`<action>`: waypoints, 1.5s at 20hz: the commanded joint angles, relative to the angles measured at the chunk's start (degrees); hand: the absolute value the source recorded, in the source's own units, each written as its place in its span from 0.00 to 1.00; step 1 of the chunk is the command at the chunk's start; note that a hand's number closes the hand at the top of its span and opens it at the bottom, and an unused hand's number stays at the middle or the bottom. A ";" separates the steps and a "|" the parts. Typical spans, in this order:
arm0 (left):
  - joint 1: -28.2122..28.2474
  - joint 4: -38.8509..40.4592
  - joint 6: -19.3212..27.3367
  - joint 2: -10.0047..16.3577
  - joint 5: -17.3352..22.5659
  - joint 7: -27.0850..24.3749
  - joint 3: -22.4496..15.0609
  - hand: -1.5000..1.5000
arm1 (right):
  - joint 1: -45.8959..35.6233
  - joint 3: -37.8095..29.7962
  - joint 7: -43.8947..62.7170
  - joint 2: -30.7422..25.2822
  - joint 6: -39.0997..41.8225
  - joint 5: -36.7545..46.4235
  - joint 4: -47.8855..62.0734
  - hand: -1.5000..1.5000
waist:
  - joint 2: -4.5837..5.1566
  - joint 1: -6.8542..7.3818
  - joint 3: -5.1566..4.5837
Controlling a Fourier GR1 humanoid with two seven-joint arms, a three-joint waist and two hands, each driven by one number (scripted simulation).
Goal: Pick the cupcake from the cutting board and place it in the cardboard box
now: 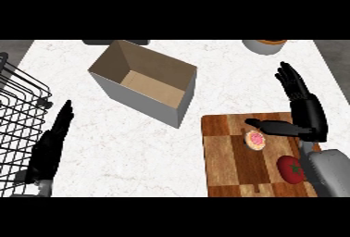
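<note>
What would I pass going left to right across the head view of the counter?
Wire rack → left hand → cardboard box → cupcake → tomato. The right hand overlaps the last two, so it is left out.

One view is used, head-mounted: counter [137,148] is viewed steeply downward from the robot's side, at near range; wire basket [21,120] is cropped at left, cutting board [229,159] at bottom.

The right hand [305,113] is open, fingers straight (thumb stretched sideways); the left hand [49,141] likewise.
</note>
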 commanded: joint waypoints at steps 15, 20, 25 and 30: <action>-3.12 2.52 -2.09 -0.02 0.17 2.11 1.75 0.50 | -7.11 17.13 22.38 -28.20 28.18 21.01 -6.35 0.00 | -0.18 0.09 -0.17; -1.23 1.90 -2.59 -0.39 -1.28 0.63 1.56 0.50 | -6.41 20.56 35.41 -21.81 30.75 21.87 -14.25 0.00 | -0.20 -0.08 -0.06; -2.30 -0.15 -1.91 -2.76 -3.40 4.04 1.61 0.50 | -4.05 17.42 40.07 -18.60 32.84 25.75 -15.27 0.00 | -0.19 -0.18 -0.01; -2.09 4.00 -2.40 -4.77 -5.61 -0.04 2.27 0.50 | -2.45 15.25 45.74 -15.55 35.53 29.12 -20.81 0.00 | -0.20 -0.33 -0.03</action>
